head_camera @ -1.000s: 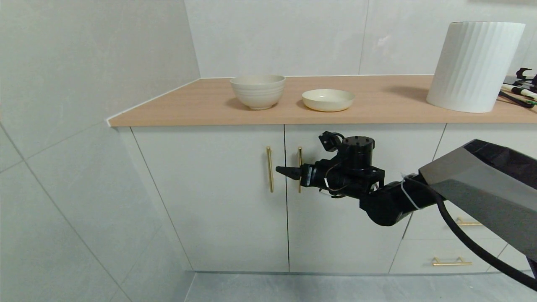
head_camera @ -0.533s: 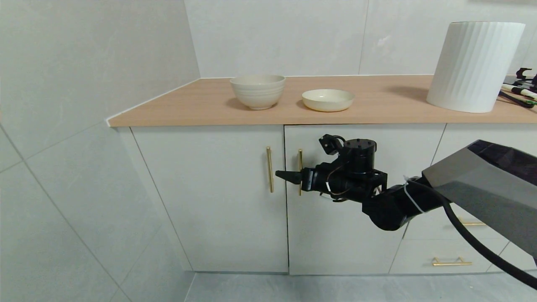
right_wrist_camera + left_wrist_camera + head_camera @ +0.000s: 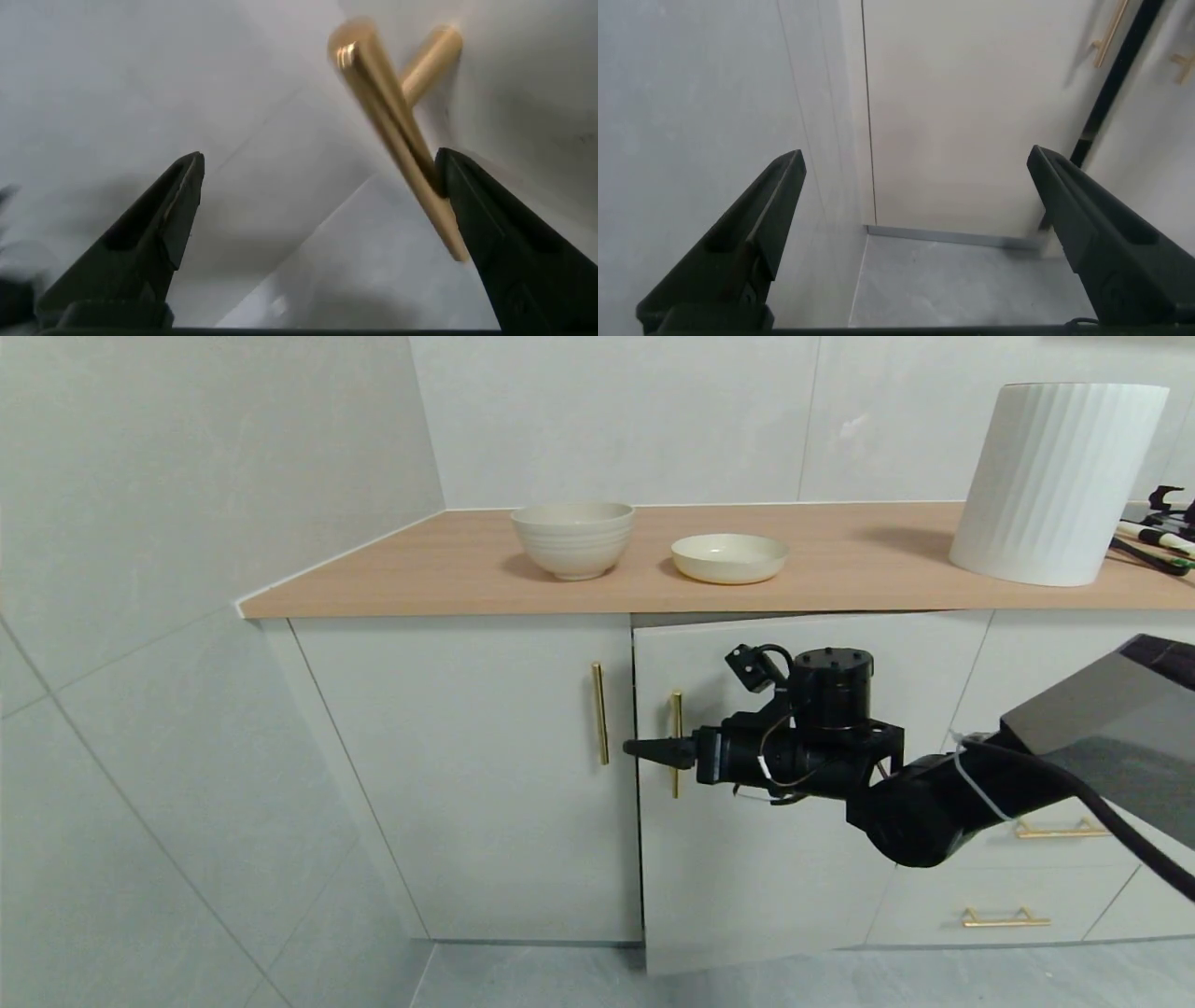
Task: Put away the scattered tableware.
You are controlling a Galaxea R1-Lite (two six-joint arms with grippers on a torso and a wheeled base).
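Now right tool [image 3: 646, 748] is sitting wide open around the door handle [image 3: 675, 744]; that door [image 3: 747, 877] is standing ajar. Left tool [image 3: 915, 168] is hanging wide open, low, facing the cabinet [image 3: 971, 112]. Behind, bowl [image 3: 573, 539] and dish [image 3: 730, 557] are sitting apart on the table [image 3: 420, 579].

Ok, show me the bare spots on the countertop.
Bare countertop lies between the left wall and the bowl, and between the shallow dish and the white ribbed container. Crowded at the right end, where dark clutter sits beside that container.
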